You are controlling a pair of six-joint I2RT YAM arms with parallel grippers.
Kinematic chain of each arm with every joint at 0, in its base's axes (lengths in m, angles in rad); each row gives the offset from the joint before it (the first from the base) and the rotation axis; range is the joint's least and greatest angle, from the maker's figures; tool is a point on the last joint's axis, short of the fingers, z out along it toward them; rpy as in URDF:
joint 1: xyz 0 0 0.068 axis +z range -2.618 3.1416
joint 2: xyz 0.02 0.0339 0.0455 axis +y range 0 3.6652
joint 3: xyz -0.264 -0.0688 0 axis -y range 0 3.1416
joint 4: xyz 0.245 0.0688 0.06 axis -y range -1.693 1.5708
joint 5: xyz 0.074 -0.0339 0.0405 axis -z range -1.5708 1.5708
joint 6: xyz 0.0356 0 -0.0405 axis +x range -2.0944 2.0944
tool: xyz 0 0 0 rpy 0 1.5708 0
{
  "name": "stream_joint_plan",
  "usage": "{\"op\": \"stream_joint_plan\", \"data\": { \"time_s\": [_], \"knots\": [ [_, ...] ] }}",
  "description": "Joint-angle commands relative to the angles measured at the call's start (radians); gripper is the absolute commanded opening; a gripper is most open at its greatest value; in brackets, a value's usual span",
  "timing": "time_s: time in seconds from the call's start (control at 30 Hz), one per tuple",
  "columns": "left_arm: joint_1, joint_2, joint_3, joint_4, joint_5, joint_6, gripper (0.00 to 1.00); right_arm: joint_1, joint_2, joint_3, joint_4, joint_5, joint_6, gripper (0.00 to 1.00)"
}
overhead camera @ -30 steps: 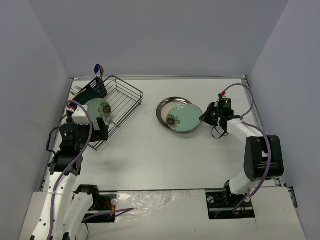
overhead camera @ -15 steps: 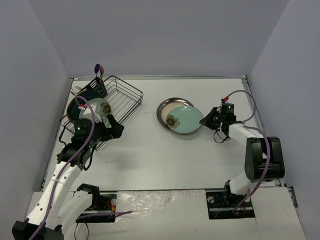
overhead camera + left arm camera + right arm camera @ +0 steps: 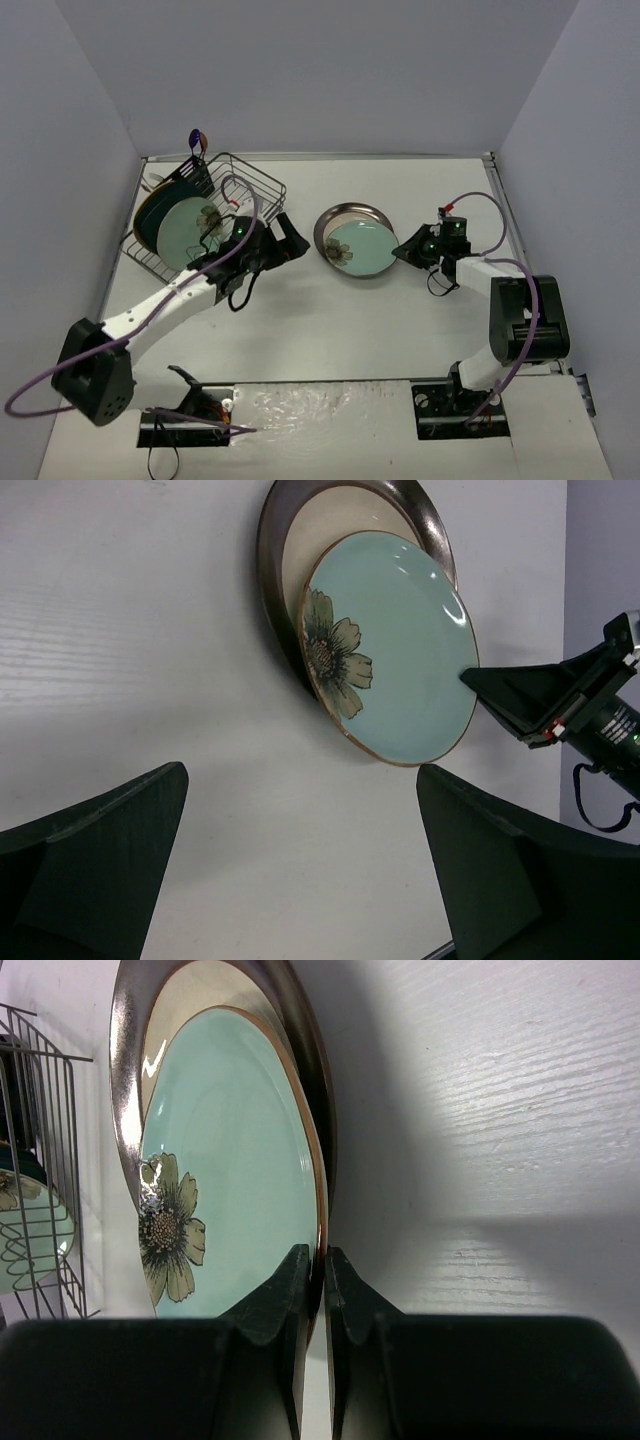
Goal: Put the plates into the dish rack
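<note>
The white worktop [image 3: 330, 330] carries a black wire dish rack [image 3: 262, 187] at the far left. Dark teal round plates [image 3: 150, 215] are stood on edge in the rack, with a pale green flowered plate [image 3: 188, 232] in front of them on the near side.

At the middle of the worktop, right of the rack, a beige round plate with a dark brown rim [image 3: 340, 213] is laid flat. A pale green round plate with a flower [image 3: 362, 247] is held tilted over it, shifted toward the near right.

The right gripper [image 3: 312, 1278] is placed at the right edge of this flowered plate. Its fingers [image 3: 288, 1282] are clenched on the plate's rim.

The left gripper [image 3: 302, 790] is held between the rack and the two plates, pointed at them. Its fingers [image 3: 110, 840] are spread wide, and nothing is held.
</note>
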Motion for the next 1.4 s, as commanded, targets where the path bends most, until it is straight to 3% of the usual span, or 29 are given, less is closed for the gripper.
{"op": "stream_joint_plan", "data": {
  "time_s": [0.0, 0.23, 0.53, 1.1, 1.37],
  "knots": [
    [-0.032, 0.163, 0.134, 0.152, -0.029, -0.121, 0.97, 0.008, -0.025, 0.003, 0.077, -0.098, -0.016, 0.00],
    [-0.073, 0.373, 0.240, 0.173, 0.018, -0.224, 0.85, 0.010, -0.045, -0.003, 0.104, -0.139, 0.010, 0.00],
    [-0.110, 0.490, 0.253, 0.212, 0.058, -0.314, 0.75, 0.014, -0.027, -0.001, 0.140, -0.193, 0.036, 0.00],
    [-0.120, 0.521, 0.206, 0.309, 0.087, -0.367, 0.53, 0.030, -0.008, 0.006, 0.180, -0.280, 0.072, 0.00],
    [-0.120, 0.447, 0.159, 0.344, 0.071, -0.374, 0.46, 0.055, -0.005, 0.027, 0.156, -0.303, 0.048, 0.00]
  ]
}}
